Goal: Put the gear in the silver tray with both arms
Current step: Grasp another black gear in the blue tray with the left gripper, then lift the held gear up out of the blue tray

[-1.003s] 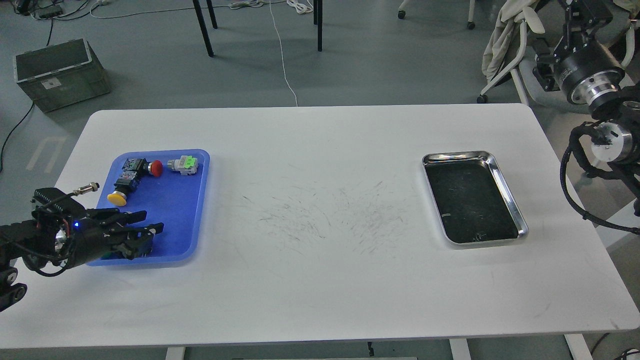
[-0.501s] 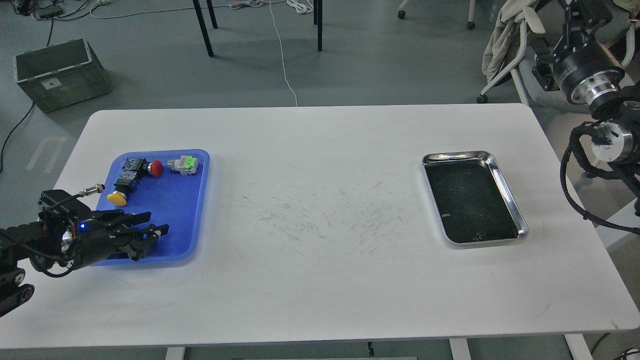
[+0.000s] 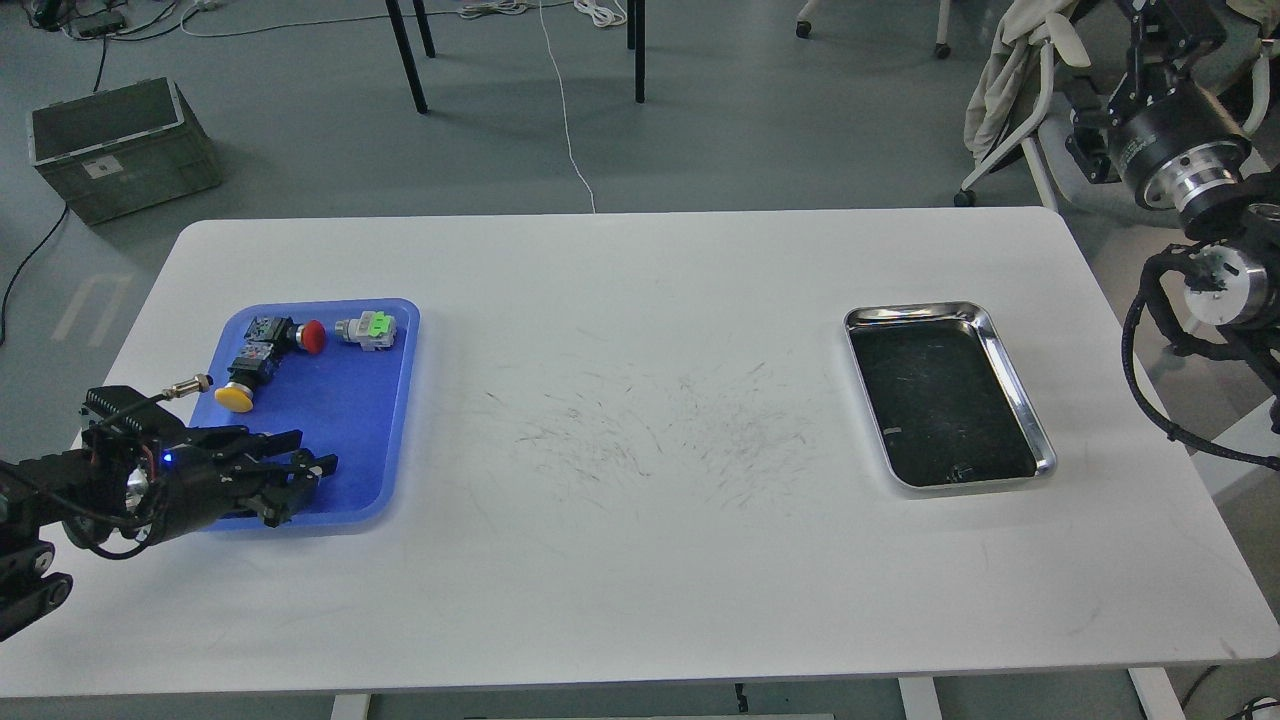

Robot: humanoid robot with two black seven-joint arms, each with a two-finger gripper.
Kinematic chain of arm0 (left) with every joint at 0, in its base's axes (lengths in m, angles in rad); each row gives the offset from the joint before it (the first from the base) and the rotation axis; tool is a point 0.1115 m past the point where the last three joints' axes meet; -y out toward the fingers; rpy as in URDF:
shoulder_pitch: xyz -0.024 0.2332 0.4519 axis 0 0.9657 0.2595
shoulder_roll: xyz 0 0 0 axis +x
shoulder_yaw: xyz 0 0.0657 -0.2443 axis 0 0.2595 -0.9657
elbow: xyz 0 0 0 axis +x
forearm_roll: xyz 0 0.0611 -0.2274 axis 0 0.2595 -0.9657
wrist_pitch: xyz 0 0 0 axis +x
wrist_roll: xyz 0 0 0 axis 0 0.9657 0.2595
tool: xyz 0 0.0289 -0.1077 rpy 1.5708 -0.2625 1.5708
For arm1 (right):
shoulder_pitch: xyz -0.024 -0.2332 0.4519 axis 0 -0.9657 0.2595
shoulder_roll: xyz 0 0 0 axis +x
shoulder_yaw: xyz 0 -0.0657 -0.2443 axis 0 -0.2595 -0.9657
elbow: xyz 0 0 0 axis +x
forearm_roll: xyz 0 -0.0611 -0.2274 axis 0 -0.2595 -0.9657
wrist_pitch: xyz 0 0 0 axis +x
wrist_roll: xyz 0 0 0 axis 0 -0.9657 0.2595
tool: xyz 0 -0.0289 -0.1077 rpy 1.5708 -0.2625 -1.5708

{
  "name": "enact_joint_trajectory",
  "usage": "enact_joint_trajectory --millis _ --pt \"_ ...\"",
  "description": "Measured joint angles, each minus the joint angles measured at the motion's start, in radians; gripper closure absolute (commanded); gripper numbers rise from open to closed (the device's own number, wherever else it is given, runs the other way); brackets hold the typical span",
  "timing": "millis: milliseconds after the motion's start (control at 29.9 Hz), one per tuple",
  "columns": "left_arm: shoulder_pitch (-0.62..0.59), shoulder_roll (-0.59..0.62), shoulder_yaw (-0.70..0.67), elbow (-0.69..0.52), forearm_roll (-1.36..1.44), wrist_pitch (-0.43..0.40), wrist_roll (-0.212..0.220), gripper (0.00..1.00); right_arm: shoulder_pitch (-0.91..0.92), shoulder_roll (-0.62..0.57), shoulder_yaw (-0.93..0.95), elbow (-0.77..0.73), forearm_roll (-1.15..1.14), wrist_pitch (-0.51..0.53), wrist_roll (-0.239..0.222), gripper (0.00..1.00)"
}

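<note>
Head view: a white, scuffed tabletop (image 3: 640, 560) with a tray at each end.
Writing: a pale label sits on the green crate (image 3: 120, 150) on the floor, and markings show on the right arm's black wrist housing; both are too small to read.
Silver tray (image 3: 1012, 375): on the right part of the tabletop, dark scuffed bottom, polished rim; only small pale flecks show inside.
Blue tray (image 3: 390, 420): on the left part of the tabletop, well apart from the silver tray.
Blue tray contents: a red push-button switch (image 3: 290, 334), a yellow push-button switch (image 3: 243, 380), and a grey part with a green cap (image 3: 367, 329), all in its far half.
Left claw (image 3: 305, 465): low over the near edge of the blue tray, prongs a little over half open; a dark piece seems to lie between them, but I cannot tell if it is gripped.
Right claw (image 3: 1170, 25): raised off the far right corner, beyond the tabletop, partly cut by the frame; how wide it stands I cannot tell.
</note>
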Motion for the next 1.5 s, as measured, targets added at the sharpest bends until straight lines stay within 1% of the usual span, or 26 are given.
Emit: enact_joint_trajectory --millis 167,368,401,434,802,1170,1370,1504 --pt "0.0 -0.012 0.0 0.015 0.0 0.001 0.0 0.47 0.0 -0.003 0.0 0.0 0.0 0.002 0.0 0.07" --pt "0.001 -0.018 0.001 0.029 0.009 0.003 0.0 0.6 -0.001 -0.003 0.0 0.0 0.0 0.003 0.0 0.07" --pt "0.001 -0.018 0.001 0.029 0.011 0.003 0.0 0.65 -0.001 -0.003 0.0 0.0 0.0 0.003 0.0 0.07" --pt "0.001 -0.018 0.002 0.03 0.012 0.003 0.0 0.67 -0.002 -0.003 0.0 0.0 -0.001 0.003 0.001 0.07" --pt "0.0 -0.007 -0.002 0.013 0.007 0.005 0.0 0.78 -0.002 -0.003 0.0 -0.001 -0.003 0.003 0.002 0.07" --pt "-0.026 0.057 -0.014 -0.046 -0.032 0.0 0.0 0.79 -0.006 -0.003 0.0 -0.001 -0.003 0.003 0.002 0.07" --pt "-0.098 0.106 -0.016 -0.095 -0.125 -0.023 -0.001 0.81 -0.006 -0.003 0.0 -0.001 -0.003 0.004 0.002 0.07" --pt "-0.156 0.137 -0.019 -0.15 -0.187 -0.07 0.0 0.8 -0.006 -0.003 0.0 0.0 -0.003 0.004 0.002 0.07"
